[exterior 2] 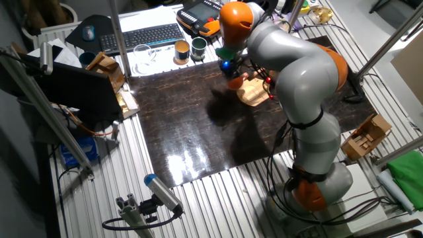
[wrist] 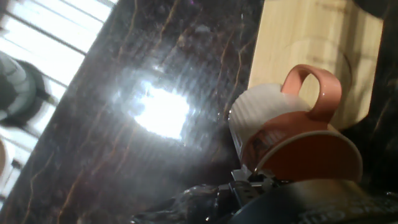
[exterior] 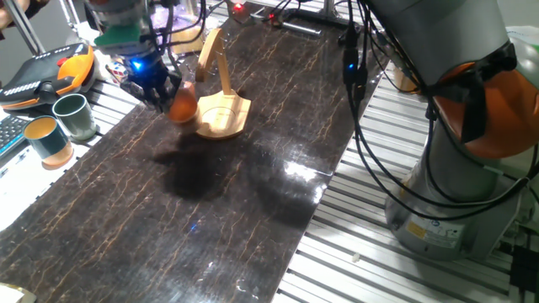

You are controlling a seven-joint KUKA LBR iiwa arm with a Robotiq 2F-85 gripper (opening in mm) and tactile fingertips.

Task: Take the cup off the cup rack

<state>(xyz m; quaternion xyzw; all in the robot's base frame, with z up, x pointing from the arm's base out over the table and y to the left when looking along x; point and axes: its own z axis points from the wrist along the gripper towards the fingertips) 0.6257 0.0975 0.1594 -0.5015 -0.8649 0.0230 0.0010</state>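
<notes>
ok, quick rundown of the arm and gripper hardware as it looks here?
The arm has rounded silver-grey link shells with orange bands at the joints and a grey base column. Black cables hang in loops alongside it. The gripper is a small black unit with a blue light glowing on it, under a teal-green collar.

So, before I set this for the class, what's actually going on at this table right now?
A KUKA arm's end effector is gripping the small salmon-pink cup, holding it just beside the wooden cup rack on the dark marbled table. The cup looks already off the rack's curved arm and lifted above the tabletop, with its handle free in the hand view. A dark green cup and a teal cup stand untouched at the table's edge.
</notes>
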